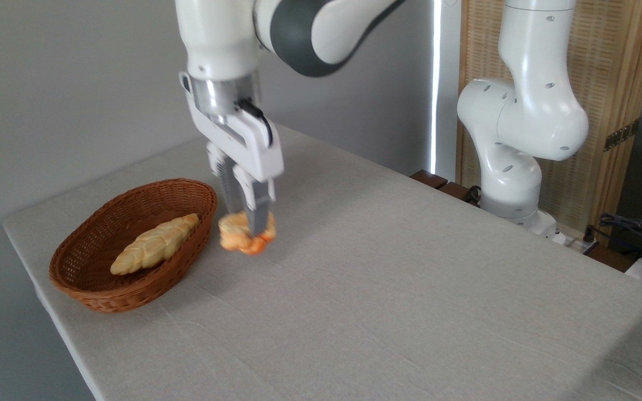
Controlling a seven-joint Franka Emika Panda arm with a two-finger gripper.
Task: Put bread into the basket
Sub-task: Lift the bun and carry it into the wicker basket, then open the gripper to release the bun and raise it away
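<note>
The bread [236,234], a small lumpy bun with a pale top and orange-brown underside, hangs slightly blurred well above the cloth. My gripper [247,228] comes down from above and is shut on it, one finger [258,214] crossing its front. The bun sits just right of the basket [92,292], an oval reddish-brown wicker one near the table's left edge, close to its right rim but outside it.
A long pale braided loaf [156,244] lies inside the basket. The arm's white base [513,192] stands at the back right, with cables [633,228] beyond it. The table's left edge runs just past the basket.
</note>
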